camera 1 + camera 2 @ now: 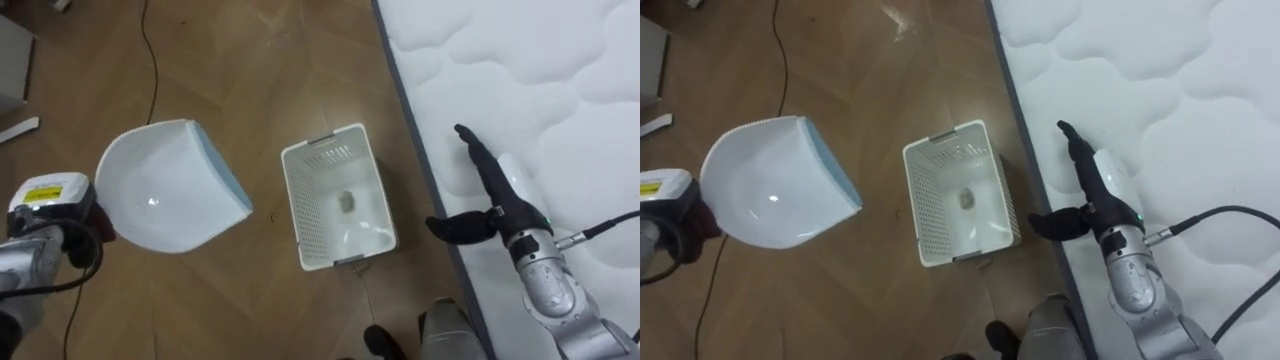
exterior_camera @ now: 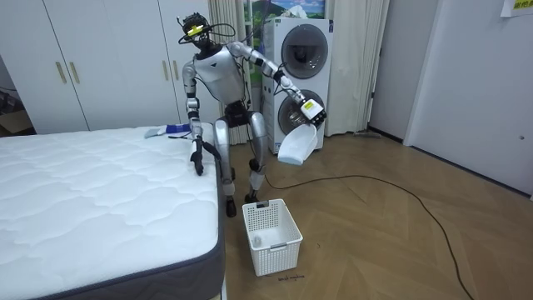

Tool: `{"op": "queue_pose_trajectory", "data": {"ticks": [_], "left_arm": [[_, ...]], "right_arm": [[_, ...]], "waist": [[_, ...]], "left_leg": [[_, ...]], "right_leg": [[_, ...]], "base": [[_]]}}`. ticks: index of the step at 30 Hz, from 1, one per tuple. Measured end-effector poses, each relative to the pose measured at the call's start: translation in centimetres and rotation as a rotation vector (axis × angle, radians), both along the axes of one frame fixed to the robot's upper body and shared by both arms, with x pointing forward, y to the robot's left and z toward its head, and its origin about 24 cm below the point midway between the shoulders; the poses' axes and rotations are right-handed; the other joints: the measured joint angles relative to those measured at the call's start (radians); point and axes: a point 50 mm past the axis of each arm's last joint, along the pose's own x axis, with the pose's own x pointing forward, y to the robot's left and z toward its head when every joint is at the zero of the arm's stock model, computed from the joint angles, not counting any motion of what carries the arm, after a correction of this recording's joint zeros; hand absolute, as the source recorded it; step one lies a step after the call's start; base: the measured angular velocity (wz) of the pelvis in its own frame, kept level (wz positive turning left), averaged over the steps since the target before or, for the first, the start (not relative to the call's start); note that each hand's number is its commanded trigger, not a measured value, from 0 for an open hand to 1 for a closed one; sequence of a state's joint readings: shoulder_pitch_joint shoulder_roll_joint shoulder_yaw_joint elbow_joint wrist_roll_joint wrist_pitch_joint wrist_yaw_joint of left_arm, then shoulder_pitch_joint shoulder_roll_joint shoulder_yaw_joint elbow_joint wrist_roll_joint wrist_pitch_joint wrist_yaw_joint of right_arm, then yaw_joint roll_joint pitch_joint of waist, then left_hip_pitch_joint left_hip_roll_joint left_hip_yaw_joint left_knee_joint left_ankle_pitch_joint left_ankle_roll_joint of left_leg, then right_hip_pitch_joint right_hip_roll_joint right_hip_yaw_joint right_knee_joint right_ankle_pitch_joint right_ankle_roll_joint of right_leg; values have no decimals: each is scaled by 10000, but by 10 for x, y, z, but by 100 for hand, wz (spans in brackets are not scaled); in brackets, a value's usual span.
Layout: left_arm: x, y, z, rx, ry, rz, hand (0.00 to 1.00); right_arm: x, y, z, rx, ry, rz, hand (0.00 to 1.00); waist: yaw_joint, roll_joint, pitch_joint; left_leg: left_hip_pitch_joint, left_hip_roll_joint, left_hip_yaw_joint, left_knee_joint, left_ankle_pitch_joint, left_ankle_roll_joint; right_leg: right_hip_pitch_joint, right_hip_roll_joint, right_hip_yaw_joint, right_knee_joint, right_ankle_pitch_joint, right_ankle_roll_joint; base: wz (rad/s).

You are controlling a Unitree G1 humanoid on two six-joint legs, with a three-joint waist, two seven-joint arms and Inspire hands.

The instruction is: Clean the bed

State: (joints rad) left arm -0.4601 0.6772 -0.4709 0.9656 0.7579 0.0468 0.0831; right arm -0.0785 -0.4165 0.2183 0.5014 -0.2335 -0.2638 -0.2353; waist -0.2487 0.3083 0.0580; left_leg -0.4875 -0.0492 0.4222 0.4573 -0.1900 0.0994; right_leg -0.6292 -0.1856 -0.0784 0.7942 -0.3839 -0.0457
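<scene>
1 basin (image 1: 165,190) on L hand (image 1: 70,215) (fingers can't tell), R hand (image 1: 495,200) straight-fingered, thumb out, over bed (image 1: 540,90), 1 basket (image 1: 305,215) w/ 1 item (image 1: 346,201).

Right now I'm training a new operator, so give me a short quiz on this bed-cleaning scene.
1. Fill in: the right hand, above the edge of the bed, is ___ (open or shut).
2. Which hand holds the basin? A) left hand B) right hand C) neither
3. True or false: the basket stands on the bed.
Key: 1 open; 2 A; 3 false.
</scene>
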Motion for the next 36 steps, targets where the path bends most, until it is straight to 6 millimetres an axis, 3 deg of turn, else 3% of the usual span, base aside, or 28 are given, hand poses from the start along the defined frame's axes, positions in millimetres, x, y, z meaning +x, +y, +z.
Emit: {"op": "queue_pose_trajectory", "data": {"ticks": [18, 26, 29, 31, 33, 34, 36], "left_arm": [[3, -3, 2, 520, -10, -460, 100], [3, -4, 3, -40, -548, -282, 100], [5, -6, 7, -547, -1124, -284, 100], [-4, -3, 8, -992, -1971, -205, 100], [-16, 1, 4, -1245, -2454, -68, 100], [-23, 4, 3, -1366, -2727, 34, 100], [-36, 7, -1, -1556, -3020, 239, 100]], "right_arm": [[0, 4, 0, 139, -55, 193, 0], [-1, 1, 0, 790, -151, -180, 0], [-6, 2, -7, 784, 120, -198, 0], [-11, 6, -14, 777, 404, -108, 0], [-15, 7, -18, 829, 597, -181, 0], [-19, 5, -22, 791, 809, -307, 0], [-29, 1, -30, 766, 1210, -597, 0]], "waist": [[-146, -11, 8], [-8, -197, 37], [406, -559, 39], [1083, -940, -42], [1308, -1093, -121], [1466, -1227, -173], [1694, -1454, -291]], "left_leg": [[61, 24, 134, -91, 1, -2], [145, 58, 105, -87, -1, -4], [155, 47, -816, 278, -139, -224], [229, 38, -2078, 447, -345, -556], [402, 129, -2582, 448, -436, -703], [615, 217, -2671, 421, -485, -771], [952, 360, -2694, 358, -501, -797]], "right_leg": [[29, 41, 59, -107, -13, 2], [116, 167, 236, -307, 31, 36], [265, 445, 592, -407, 82, 14], [367, 954, 1171, -693, 297, -39], [648, 1261, 1359, -1116, 515, -45], [917, 1471, 1515, -1424, 652, -36], [1331, 1587, 1546, -1774, 791, -29]], "base": [[-2], [-8], [-54], [-101], [-80], [-71], [-51]]}}
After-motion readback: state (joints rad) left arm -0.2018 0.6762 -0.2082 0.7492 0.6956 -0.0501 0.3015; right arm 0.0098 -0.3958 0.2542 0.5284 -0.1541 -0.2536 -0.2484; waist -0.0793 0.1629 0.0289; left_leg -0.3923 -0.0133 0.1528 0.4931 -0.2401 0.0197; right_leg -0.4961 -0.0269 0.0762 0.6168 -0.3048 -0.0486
